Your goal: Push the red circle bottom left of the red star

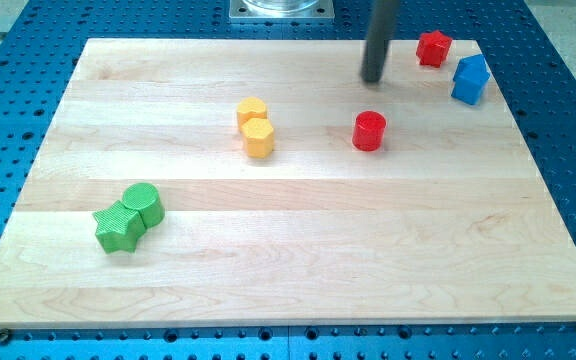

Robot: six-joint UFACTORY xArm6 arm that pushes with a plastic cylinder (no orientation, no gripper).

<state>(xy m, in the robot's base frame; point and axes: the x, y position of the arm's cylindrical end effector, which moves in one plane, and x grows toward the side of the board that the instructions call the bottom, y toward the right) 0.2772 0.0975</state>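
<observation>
The red circle [369,131] stands on the wooden board, right of centre in the upper half. The red star [433,48] sits near the board's top right corner. The circle lies below and to the left of the star, about a block's width or more apart. My tip [372,79] is the lower end of the dark rod coming down from the view's top. It stands just beyond the red circle, with a small gap, and to the left of the red star.
A blue block [470,80] stands just below and right of the red star near the board's right edge. Two yellow blocks [256,126] touch each other left of the circle. A green star [117,226] and green circle [144,204] sit together at lower left.
</observation>
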